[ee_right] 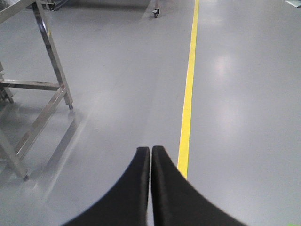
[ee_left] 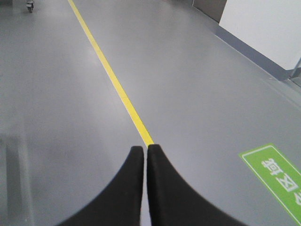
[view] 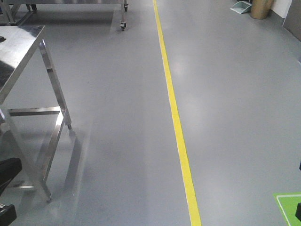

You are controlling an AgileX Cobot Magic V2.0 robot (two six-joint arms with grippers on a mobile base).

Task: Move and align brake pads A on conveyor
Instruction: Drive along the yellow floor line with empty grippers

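The brake pads A and the conveyor are out of view in all three views. My left gripper (ee_left: 145, 148) is shut with nothing between its black fingers, held above the grey floor. My right gripper (ee_right: 151, 149) is also shut and empty, likewise over bare floor beside the yellow line. In the front view only dark bits of the arms show at the lower left and right edges.
A shiny steel table (view: 21, 44) stands at the left, its legs (ee_right: 52, 56) also in the right wrist view. A yellow floor line (view: 174, 117) runs away ahead. A green floor marking (ee_left: 277, 176) lies at the right. A wheeled frame (view: 123, 23) and a bin (view: 261, 8) stand far off.
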